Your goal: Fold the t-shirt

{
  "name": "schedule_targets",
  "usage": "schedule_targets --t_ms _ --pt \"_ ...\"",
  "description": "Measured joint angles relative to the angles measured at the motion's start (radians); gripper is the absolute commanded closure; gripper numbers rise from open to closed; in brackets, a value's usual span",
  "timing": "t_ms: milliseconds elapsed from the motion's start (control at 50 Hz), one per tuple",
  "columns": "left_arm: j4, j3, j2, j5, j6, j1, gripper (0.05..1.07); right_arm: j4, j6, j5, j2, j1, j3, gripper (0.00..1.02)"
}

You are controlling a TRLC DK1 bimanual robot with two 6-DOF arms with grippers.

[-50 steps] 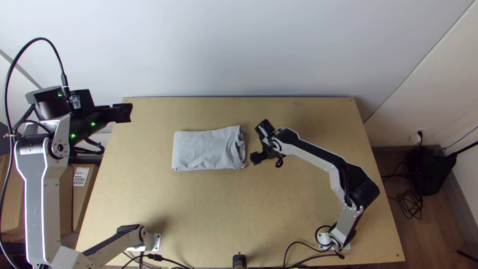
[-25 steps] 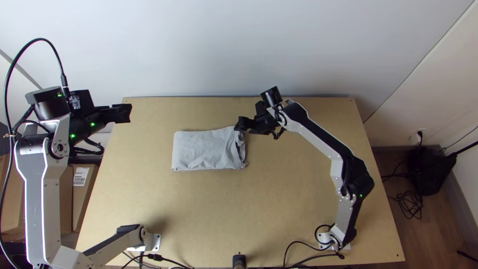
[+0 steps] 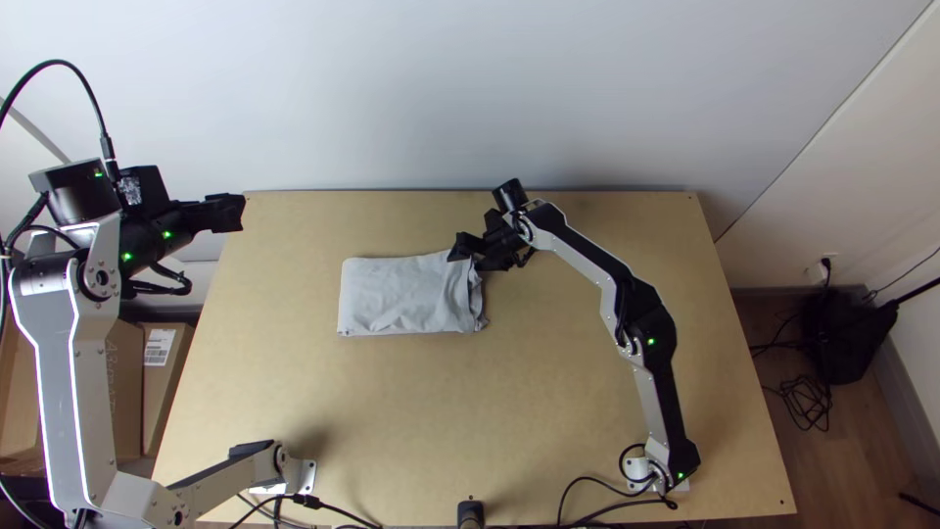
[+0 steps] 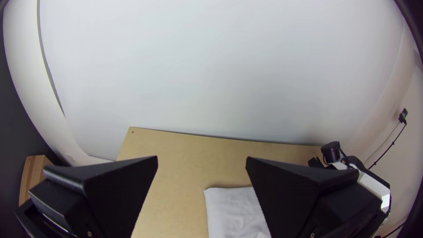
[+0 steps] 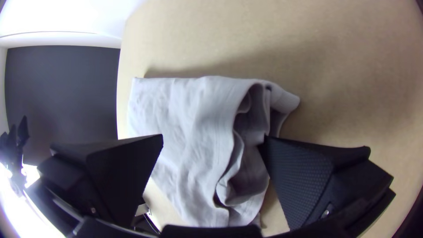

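Note:
The light grey t-shirt (image 3: 401, 296) lies folded into a flat rectangle left of the table's middle, its right end loosely layered. My left gripper (image 3: 227, 213) is held at the table's back left corner, away from the cloth; in the left wrist view the left gripper (image 4: 202, 161) is open and empty. My right gripper (image 3: 464, 251) is over the shirt's back right corner. In the right wrist view the right gripper (image 5: 213, 139) stands open above the shirt (image 5: 189, 114), whose uneven folds show between its fingers.
Bare wooden table (image 3: 548, 392) lies in front of the shirt and to its right. A white wall (image 3: 470, 88) rises behind the back edge. Cardboard boxes (image 3: 162, 392) stand beyond the left edge, and cables (image 3: 587, 480) run along the near edge.
My right gripper went from beside the shirt's right end to its back right corner, then slightly farther left over it. The left arm has shifted a little left. The shirt looks unmoved.

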Motion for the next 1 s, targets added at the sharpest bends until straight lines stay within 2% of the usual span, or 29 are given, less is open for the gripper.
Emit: schedule_targets --t_ms 120,180,220,280,320,380,400,560,740,840,1000 --pt "0.0 0.0 0.006 0.0 0.0 0.003 0.11 -0.01 0.001 -0.003 0.045 0.015 0.052 0.04" --pt "-0.003 0.006 0.011 0.0 0.0 0.003 0.11 -0.017 0.004 -0.012 0.067 0.029 0.069 0.1" --pt "-0.004 0.011 0.014 0.0 0.0 0.006 0.11 -0.022 0.012 -0.027 0.081 0.039 0.076 0.17" --pt "-0.003 0.017 0.018 0.0 0.0 0.01 0.11 -0.028 0.014 -0.043 0.098 0.052 0.081 0.38" --pt "-0.003 0.021 0.019 0.0 0.0 0.014 0.11 -0.034 0.015 -0.046 0.1 0.056 0.086 0.59" --pt "-0.004 0.023 0.019 0.0 0.004 0.022 0.11 -0.047 0.015 -0.046 0.101 0.057 0.086 0.96" --pt "-0.004 0.023 0.019 0.0 0.004 0.024 0.11 -0.053 0.015 -0.046 0.103 0.057 0.086 1.0" --pt "-0.007 0.023 0.019 0.0 0.019 0.032 0.11 -0.062 -0.006 -0.065 0.111 0.028 0.063 1.0" --pt "-0.006 0.023 0.021 0.0 0.019 0.032 0.11 -0.06 -0.073 -0.098 0.045 -0.072 -0.072 1.0" --pt "-0.006 0.023 0.027 0.0 0.019 0.033 0.11 -0.064 -0.126 -0.093 -0.024 -0.182 -0.162 1.0" --pt "-0.006 0.023 0.038 0.0 0.02 0.033 0.11 -0.071 -0.226 -0.089 -0.121 -0.438 -0.27 1.0"
